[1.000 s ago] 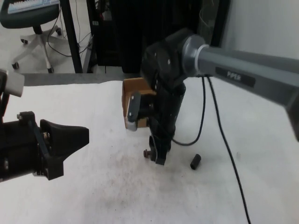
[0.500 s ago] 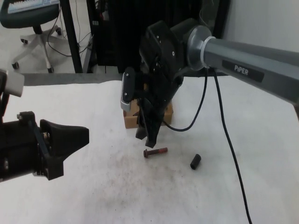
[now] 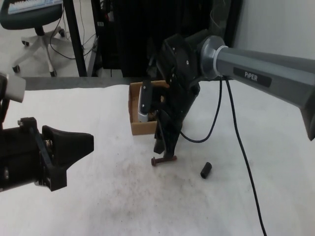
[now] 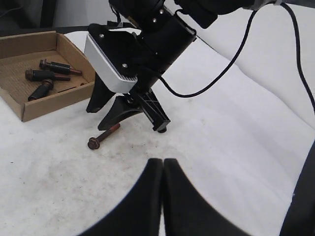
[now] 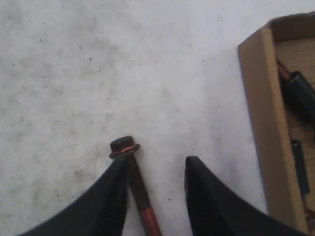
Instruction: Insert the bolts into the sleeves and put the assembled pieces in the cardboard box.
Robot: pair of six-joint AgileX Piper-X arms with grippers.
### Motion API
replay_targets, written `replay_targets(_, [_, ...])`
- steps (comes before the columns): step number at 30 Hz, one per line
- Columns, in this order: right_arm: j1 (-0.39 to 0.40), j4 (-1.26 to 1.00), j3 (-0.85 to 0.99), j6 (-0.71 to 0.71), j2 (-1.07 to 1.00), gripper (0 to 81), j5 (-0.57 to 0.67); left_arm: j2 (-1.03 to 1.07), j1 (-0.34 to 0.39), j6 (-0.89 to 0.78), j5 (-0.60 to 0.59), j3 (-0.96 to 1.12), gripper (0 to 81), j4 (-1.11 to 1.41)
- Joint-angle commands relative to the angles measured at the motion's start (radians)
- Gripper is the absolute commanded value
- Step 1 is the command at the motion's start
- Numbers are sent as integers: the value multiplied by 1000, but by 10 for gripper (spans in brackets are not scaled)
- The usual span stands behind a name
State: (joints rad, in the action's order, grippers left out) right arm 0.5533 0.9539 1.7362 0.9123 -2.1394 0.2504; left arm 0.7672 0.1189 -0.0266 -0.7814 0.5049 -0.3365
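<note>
Straddling a rust-brown flanged bolt on the worktop with the right tool spread apart and clamped on nothing.

From the right wrist: bolt head just past the fingertips, shank running close along one tapering black finger, well off the other, with the corrugated wall of the cardboard box near alongside. From the left wrist: three assembled pieces lying inside the open box, and the left tool pressed together, with open white surface between it and the bolt. From the high view: a short black sleeve lying alone to the right of the bolt, apart from it, near a trailing black cable. White cloth-like cover, speckled with dark smudges.
</note>
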Motion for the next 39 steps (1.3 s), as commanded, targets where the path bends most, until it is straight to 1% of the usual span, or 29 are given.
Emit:
replay_targets(1, [-6,39,1,7,-22,363,17,-10,3,9,3,5,3,9])
replay_targets(15, [-5,71,1,7,-55,363,17,-10,3,21,3,5,3,9])
replay_targets(18, [-5,58,-18,7,-55,363,23,-10,3,27,13,5,3,9])
replay_targets(21, [-5,47,-52,7,-55,363,70,-10,3,27,19,5,3,9])
replay_targets(28, [-5,-13,-126,7,-55,363,56,-10,3,27,20,5,3,9])
replay_targets(34, [-5,-21,-126,7,-55,354,55,-10,3,27,20,5,3,9])
replay_targets(35, [-3,-21,-126,7,-55,317,55,-10,3,27,23,5,3,9])
replay_targets(37, [4,-21,-126,7,-55,186,49,-10,3,27,34,5,3,9])
replay_targets(39, [15,-21,-126,7,-55,7,21,-10,3,27,40,5,3,9])
